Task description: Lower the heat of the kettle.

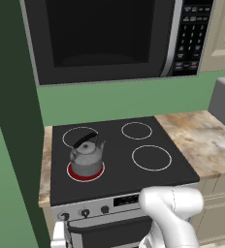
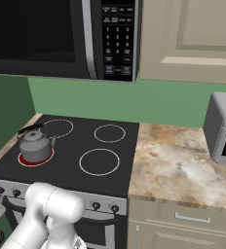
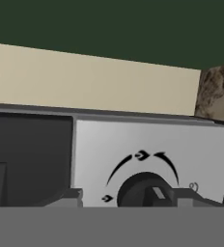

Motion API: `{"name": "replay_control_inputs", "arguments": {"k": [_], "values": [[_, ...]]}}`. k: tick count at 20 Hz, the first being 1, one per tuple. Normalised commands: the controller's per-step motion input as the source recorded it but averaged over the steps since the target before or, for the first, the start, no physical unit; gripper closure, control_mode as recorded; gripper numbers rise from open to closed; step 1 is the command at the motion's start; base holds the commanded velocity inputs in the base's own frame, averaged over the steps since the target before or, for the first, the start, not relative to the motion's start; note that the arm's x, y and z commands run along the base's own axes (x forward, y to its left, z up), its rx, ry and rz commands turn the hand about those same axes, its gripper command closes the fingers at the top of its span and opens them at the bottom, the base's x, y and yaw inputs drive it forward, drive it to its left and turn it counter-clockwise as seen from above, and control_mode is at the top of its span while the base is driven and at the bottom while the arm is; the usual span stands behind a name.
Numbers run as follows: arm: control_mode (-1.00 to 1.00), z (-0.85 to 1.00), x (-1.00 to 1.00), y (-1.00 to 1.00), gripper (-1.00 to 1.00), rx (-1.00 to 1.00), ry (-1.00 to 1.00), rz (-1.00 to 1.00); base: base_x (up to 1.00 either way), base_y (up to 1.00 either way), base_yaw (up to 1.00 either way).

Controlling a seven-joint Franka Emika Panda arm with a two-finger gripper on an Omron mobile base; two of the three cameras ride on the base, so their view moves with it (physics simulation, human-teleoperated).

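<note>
Kettle point(image 1: 87, 157) sits on the front-left burner point(image 1: 85, 173) of the stove point(image 1: 148, 180), at 7 o'clock on the cooktop; ring glows red, so heat is probably not lowered yet. Tool point(image 3: 128, 197) is right up at a black knob point(image 3: 145, 191) on the silver panel, fingers flanking it; cannot tell whether it's clenched. Left: turn knob down. Count: one kettle, four burners, one lit, one microwave point(image 1: 109, 36).
</note>
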Motion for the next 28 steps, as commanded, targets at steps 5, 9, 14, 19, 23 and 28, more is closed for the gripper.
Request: {"name": "replay_control_inputs", "arguments": {"k": [5,9,14,19,23,28], "values": [[-1.0,0.26,0.37,-0.24,1.0,0.1,0.08,0.0,0.0,0.0,0.0],[-1.0,0.29,0.3,-0.18,1.0,0.13,0.1,0.0,0.0,0.0,0.0],[-1.0,0.15,0.15,-0.16,1.0,0.17,0.03,0.0,0.0,0.0,0.0],[-1.0,0.0,0.0,-0.21,1.0,0.26,0.0,0.0,0.0,0.0,0.0],[-1.0,0.02,0.08,-0.22,1.0,0.35,0.0,0.0,0.0,0.0,0.0],[-1.0,0.17,0.1,-0.2,1.0,0.39,0.0,0.0,0.0,0.0,0.0]]}}
